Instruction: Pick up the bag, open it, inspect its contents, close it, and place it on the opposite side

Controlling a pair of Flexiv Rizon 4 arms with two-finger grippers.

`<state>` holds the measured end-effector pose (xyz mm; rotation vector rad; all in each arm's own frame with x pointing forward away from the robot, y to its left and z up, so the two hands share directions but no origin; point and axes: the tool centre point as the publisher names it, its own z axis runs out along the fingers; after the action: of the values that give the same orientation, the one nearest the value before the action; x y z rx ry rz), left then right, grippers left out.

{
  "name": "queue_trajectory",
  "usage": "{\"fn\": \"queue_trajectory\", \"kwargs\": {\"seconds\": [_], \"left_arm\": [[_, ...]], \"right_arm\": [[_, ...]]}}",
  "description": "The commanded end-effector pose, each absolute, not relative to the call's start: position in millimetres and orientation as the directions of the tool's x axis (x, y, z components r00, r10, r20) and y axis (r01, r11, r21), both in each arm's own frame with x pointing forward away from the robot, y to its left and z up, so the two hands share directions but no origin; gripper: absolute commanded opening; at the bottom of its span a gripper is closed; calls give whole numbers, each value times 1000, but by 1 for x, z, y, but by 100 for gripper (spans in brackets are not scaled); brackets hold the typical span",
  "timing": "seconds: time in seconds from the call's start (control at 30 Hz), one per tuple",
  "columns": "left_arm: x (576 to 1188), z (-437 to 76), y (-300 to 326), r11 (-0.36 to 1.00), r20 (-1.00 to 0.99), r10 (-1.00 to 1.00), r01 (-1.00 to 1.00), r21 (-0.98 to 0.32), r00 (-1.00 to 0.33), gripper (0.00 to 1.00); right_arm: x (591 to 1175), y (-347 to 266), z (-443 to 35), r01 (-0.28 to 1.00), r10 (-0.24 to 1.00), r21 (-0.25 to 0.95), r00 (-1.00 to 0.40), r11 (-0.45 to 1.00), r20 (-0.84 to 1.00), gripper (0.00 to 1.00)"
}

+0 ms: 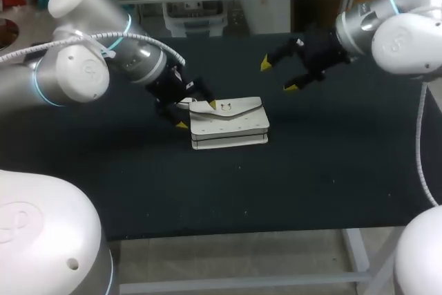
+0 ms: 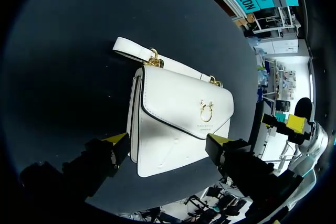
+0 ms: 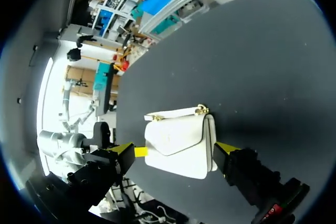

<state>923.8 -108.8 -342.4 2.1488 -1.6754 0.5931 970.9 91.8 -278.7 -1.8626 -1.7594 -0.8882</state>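
A white flap bag (image 1: 231,124) with a gold clasp (image 2: 206,112) lies flat and closed on the dark table. Its white strap (image 2: 137,51) with gold links lies along its far side. My left gripper (image 1: 197,115) stands open at the bag's left end. In the left wrist view the bag (image 2: 178,124) fills the space between that gripper's (image 2: 168,141) yellow fingertips; I cannot tell whether they touch it. My right gripper (image 1: 278,75) hangs open above the table, behind and right of the bag, with nothing in it. From the right wrist the bag (image 3: 181,142) lies well ahead of that gripper's (image 3: 175,149) fingers.
The dark table (image 1: 311,170) stretches wide on both sides of the bag, and its front edge (image 1: 228,229) runs along the near side. My right arm (image 1: 387,29) comes in over the back right corner.
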Motion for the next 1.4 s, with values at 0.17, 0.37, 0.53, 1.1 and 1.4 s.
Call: {"fn": "queue_trajectory", "kwargs": {"seconds": [0.17, 0.37, 0.53, 1.1, 1.4], "left_arm": [[926, -344, -109, -244, 519, -826, -969, 18, 218, 100], [929, -340, -106, -263, 500, -831, -964, 36, 245, 100], [931, -340, -106, -260, 497, -833, -965, 37, 244, 100], [937, -344, -110, -253, 509, -820, -963, 89, 262, 100], [943, -352, -109, -262, 562, -770, -953, 153, 302, 100]], "right_arm": [[967, 93, -298, 538, 719, -614, 23, 577, 695, 100], [956, 93, -304, 630, 768, -600, 10, 493, 641, 100], [952, 91, -299, 735, 800, -542, -2, 408, 600, 100], [950, 98, -320, 871, 725, -340, -25, 354, 688, 100], [965, 99, -335, 892, 684, -307, -4, 333, 730, 100]]}}
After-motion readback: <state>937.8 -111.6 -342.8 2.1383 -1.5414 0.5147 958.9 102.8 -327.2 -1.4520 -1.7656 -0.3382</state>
